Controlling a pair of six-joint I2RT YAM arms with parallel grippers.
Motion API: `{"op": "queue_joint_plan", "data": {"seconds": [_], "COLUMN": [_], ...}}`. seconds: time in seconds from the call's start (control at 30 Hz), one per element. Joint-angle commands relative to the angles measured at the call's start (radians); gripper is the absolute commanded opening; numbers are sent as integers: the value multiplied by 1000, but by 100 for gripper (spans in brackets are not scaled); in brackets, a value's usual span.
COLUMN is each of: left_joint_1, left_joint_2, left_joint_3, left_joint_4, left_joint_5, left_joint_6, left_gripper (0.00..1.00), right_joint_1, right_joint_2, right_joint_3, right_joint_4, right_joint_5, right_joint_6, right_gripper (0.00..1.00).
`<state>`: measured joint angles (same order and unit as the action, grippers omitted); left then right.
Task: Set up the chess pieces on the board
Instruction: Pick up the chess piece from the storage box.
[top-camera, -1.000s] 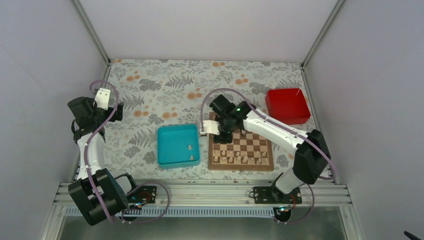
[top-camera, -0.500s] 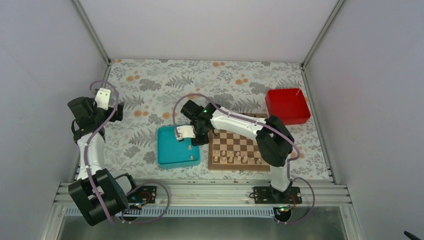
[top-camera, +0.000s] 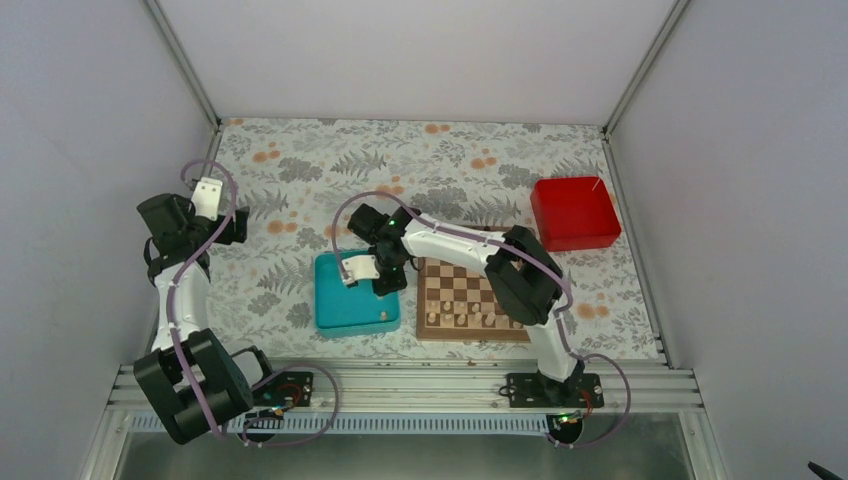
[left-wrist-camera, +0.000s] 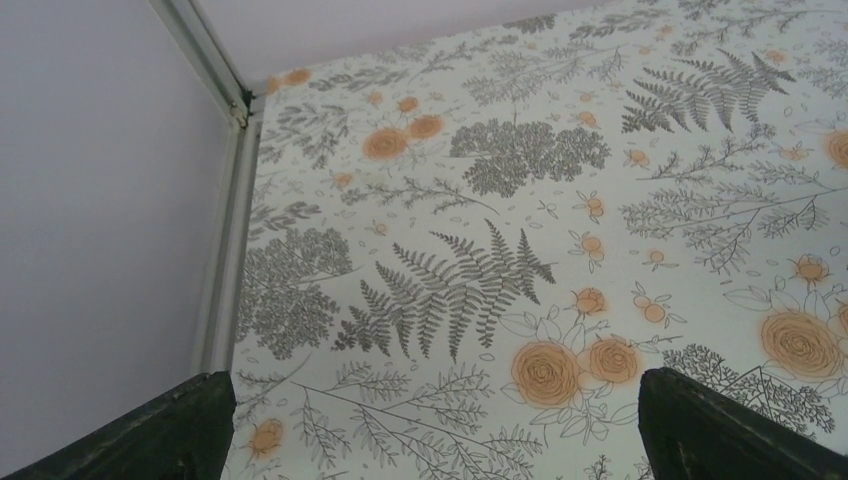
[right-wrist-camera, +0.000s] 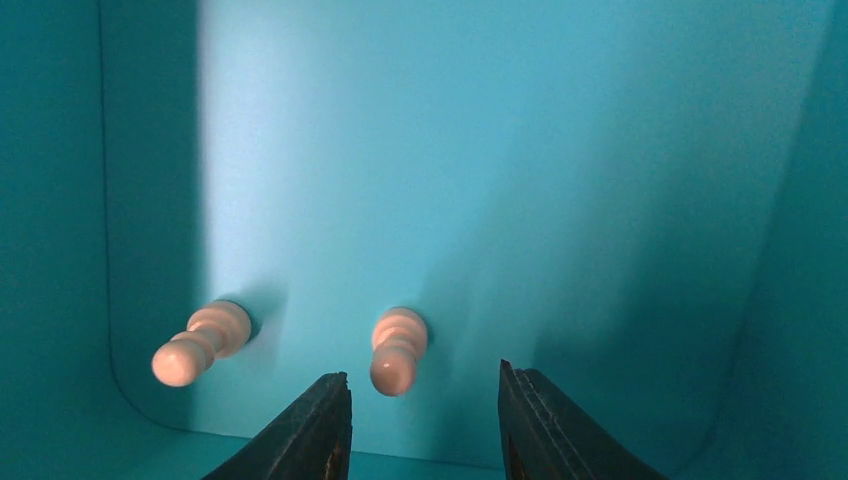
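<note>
Right pincer (right-wrist-camera: 422, 385), jaws parted and empty, inside the teal tray (top-camera: 340, 300), whose walls close it in. Two pale chess pieces (right-wrist-camera: 398, 350) there seem upright, heads toward the wrist camera; others line the near rows of the board (top-camera: 478, 288) beside the tray. Left pincer (left-wrist-camera: 435, 378) spread wide over the flowered worktop (top-camera: 300, 165); red box (top-camera: 573, 212) beyond the board.

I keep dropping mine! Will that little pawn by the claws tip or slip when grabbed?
Probably tippy: the pawn stands upright, tall and narrow. Its rounded, smooth-looking body could slip from a pinch. Small against the teal tray, it is likely very light.
</note>
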<state>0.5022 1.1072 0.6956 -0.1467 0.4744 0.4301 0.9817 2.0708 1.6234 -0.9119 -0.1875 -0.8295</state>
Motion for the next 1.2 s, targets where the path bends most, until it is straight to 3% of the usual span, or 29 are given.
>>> {"op": "queue_joint_plan", "data": {"seconds": [0.0,0.4,0.63,0.87,1.17], "left_joint_1": [6,7,7,6,6], "left_joint_2": [36,134,189,209,163], "left_joint_3": [26,42,57,65,50], "left_joint_4": [13,8,-14,-19,-10], "left_joint_5": [17,15,31,20,25], "left_joint_6": [7,11,19,21,16], "left_gripper": [100,100,100,100,100], "right_joint_1": [9,10,16,7,-73], "right_joint_2": [33,74,85,35,-108], "right_joint_3": [2,-13,2,31,41], "right_joint_4": [-36,10,5,-18,-55], "right_joint_5": [-26,-79,-111,-91,-42], "right_joint_6": [-21,-35,-38,-37,-8], "right_gripper": [40,37,19,10,9]}}
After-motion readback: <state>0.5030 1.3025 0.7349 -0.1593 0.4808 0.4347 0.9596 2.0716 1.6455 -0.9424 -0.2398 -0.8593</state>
